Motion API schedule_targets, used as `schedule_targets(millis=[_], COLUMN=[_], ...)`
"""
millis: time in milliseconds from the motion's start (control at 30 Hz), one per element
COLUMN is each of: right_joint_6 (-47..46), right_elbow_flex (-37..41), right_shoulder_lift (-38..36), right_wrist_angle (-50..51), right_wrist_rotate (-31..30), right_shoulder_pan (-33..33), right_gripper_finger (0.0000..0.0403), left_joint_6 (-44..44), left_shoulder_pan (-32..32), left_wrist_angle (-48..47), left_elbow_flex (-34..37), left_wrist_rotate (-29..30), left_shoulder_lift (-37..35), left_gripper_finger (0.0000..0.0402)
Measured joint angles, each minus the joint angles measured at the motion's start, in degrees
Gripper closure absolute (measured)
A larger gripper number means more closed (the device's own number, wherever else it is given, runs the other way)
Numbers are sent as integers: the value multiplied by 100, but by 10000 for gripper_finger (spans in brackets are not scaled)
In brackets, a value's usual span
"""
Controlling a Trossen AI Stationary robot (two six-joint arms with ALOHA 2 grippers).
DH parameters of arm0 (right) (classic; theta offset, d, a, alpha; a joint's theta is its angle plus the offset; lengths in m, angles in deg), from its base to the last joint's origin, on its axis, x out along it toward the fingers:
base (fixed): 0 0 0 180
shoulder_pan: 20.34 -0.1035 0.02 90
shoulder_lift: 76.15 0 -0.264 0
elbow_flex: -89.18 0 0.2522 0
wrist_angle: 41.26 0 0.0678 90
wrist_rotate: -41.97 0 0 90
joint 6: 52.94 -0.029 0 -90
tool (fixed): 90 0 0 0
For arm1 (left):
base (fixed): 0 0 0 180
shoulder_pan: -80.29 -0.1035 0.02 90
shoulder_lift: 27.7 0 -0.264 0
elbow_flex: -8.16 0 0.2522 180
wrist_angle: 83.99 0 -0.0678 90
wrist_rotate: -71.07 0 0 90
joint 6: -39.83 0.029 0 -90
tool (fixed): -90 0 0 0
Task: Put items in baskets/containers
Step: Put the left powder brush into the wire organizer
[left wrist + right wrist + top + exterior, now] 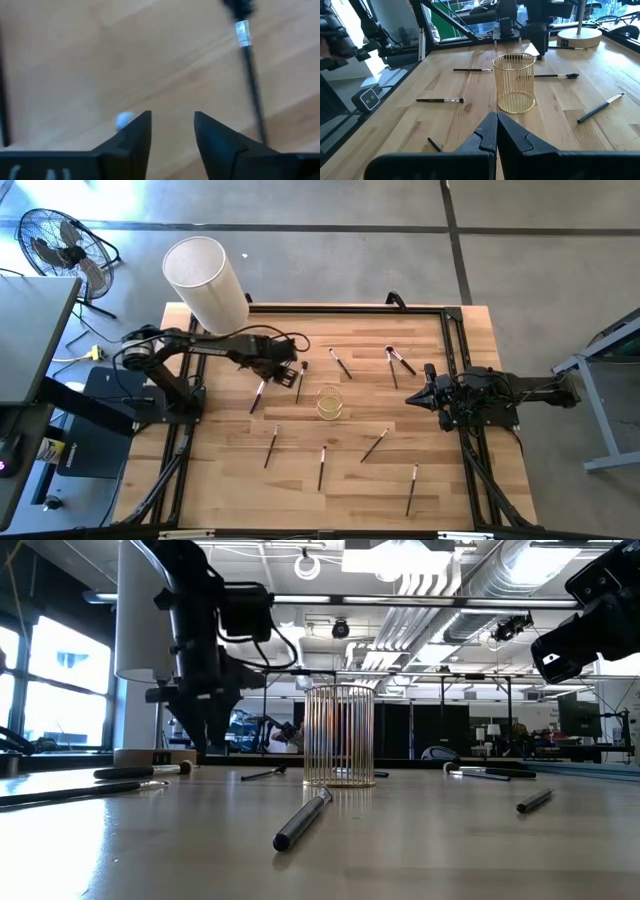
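Observation:
Several thin dark makeup brushes lie flat and scattered on the wooden table, among them one (pixel 258 395) and another (pixel 300 380) beside my left gripper (pixel 284 371), with more toward the near edge (pixel 322 468). A small cup of thin golden wires (pixel 329 402) (pixel 514 82) stands upright mid-table. My left gripper (pixel 172 131) is open and points down at bare wood just left of the cup. A brush with a silver ferrule (pixel 250 75) lies off to one side of its fingers and a pale bristle tip (pixel 124 119) to the other. My right gripper (pixel 496 131) is shut and waits right of the cup (pixel 414 397).
A big white cylinder (pixel 205 280) stands at the table's far left corner, close behind my left arm. Black frame rails (pixel 455 340) run along the table's far and side edges. A floor fan (pixel 60 245) is off the table. Bare wood lies between the scattered brushes.

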State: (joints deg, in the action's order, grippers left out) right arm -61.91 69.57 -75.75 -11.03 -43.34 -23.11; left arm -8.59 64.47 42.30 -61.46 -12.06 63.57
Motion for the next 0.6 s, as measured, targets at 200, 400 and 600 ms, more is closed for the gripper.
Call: schedule_targets(millis=[200,400,600], right_joint_6=[0,0,0], right_elbow_flex=[2,2,0], right_shoulder_lift=[0,0,0], right_wrist_angle=[2,-2,-1], right_wrist_rotate=[0,0,-1], right_shoulder_pan=[-2,-2,0], right_gripper_finger=[402,402,402], left_joint_6=[164,167,166], left_shoulder_pan=[-118,-108,-106], left_wrist_angle=[-194,-449,-416], left_elbow_flex=[-2,-2,-2], left_wrist_rotate=[86,303,114], left_shoulder_lift=[81,138,508], left_gripper_finger=[235,236,236])
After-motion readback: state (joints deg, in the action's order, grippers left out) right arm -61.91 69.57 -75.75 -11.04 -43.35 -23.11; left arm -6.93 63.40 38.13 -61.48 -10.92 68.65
